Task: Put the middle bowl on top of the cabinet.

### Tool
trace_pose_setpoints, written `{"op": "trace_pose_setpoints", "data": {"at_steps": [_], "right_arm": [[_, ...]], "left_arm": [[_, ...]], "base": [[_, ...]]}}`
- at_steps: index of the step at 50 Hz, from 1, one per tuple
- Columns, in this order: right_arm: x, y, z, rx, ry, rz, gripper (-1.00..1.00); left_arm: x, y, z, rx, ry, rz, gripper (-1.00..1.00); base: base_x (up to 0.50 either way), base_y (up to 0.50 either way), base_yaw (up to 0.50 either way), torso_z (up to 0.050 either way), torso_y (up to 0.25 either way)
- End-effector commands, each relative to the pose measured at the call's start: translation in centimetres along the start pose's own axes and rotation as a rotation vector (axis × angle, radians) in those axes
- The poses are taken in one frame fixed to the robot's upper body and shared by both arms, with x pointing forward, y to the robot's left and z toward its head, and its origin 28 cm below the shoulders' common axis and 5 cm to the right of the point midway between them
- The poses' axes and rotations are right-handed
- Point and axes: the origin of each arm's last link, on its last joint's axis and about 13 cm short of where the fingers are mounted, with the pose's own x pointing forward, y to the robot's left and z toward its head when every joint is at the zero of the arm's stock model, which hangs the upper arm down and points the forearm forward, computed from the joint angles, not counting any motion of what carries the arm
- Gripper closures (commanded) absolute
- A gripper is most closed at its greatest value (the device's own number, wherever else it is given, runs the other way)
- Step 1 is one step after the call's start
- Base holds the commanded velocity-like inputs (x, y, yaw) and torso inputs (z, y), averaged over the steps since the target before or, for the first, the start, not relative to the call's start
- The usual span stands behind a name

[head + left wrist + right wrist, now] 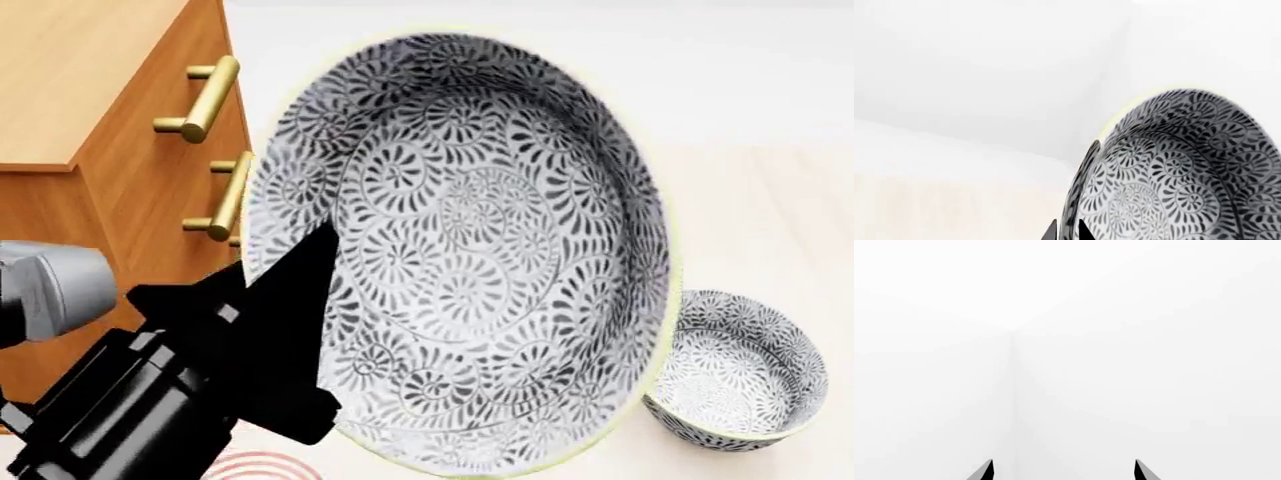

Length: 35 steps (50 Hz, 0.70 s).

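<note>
Holding the deep grey-and-white floral middle bowl [467,250] tilted in the air beside the orange-brown wooden cabinet [127,170], your left gripper [320,300] has its fingers clamped on its rim, the right gripper [1064,471] fingers apart and idle, so the placing on top remains.

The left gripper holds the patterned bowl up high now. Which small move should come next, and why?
Probably carry the middle bowl sideways, toward the robot's left, over the cabinet top. In the head view the left gripper is clamped on the bowl's rim and the bowl looks lifted clear of the other bowl, but beside the cabinet's handles, not over its light wood top. Whether it is high enough is unclear.
</note>
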Motion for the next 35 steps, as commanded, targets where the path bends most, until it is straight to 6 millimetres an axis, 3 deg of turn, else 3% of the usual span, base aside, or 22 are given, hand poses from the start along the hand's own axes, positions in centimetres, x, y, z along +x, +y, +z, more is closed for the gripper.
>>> {"op": "trace_pose_setpoints", "data": {"at_steps": [1,13,18,29,35], "right_arm": [[-0.2,0.7,0.3,0.004,-0.003,-0.003,-1.00],[-0.2,0.7,0.4,0.004,-0.006,-0.001,-1.00],[-0.2,0.7,0.4,0.005,-0.004,0.000,-1.00],[-0.1,0.5,0.4,0.004,-0.008,-0.003,-1.00],[0.0,0.5,0.5,0.001,-0.009,0.001,-1.00]], "left_arm": [[-0.4,-2.6,5.6,0.075,-0.104,-0.069,1.00],[0.4,-4.1,9.2,0.100,-0.104,0.030,1.00],[1.8,-3.8,10.7,0.083,-0.141,0.165,1.00],[4.3,-3.2,12.3,0.020,0.024,0.278,1.00],[5.7,-3.0,13.8,0.044,0.030,0.380,1.00]], "base": [[0.00,0.00,0.00,0.041,0.193],[0.00,0.00,0.00,0.001,0.000],[0.00,0.00,0.00,0.000,0.000],[0.00,0.00,0.00,0.000,0.000],[0.00,0.00,0.00,0.000,0.000]]}}
